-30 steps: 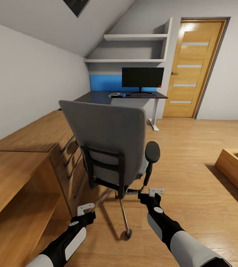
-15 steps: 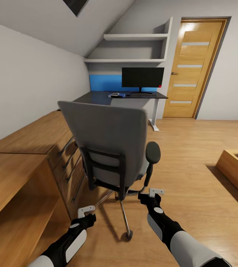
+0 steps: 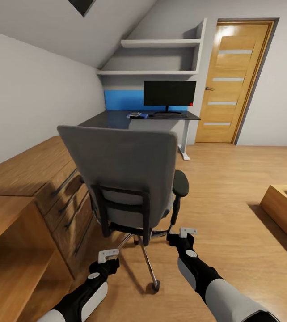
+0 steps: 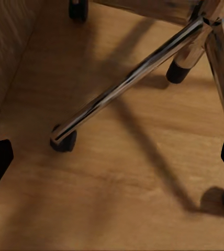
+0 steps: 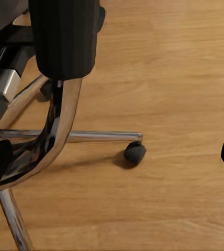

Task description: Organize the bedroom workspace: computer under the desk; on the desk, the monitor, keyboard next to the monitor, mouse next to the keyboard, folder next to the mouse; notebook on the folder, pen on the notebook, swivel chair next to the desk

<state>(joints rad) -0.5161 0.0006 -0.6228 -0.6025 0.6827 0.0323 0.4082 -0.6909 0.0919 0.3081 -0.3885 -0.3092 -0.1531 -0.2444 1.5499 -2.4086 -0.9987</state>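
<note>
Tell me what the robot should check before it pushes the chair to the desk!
1. Chair right in front of the robot, its back facing it: ok.
2. Left gripper empty and open: ok.
3. Right gripper empty and open: ok.
4. Floor between chair and desk free: ok.
5. Chair's seat empty, no folder on it: cannot tell, the backrest hides it.
6. Monitor standing on the desk: ok.
</note>
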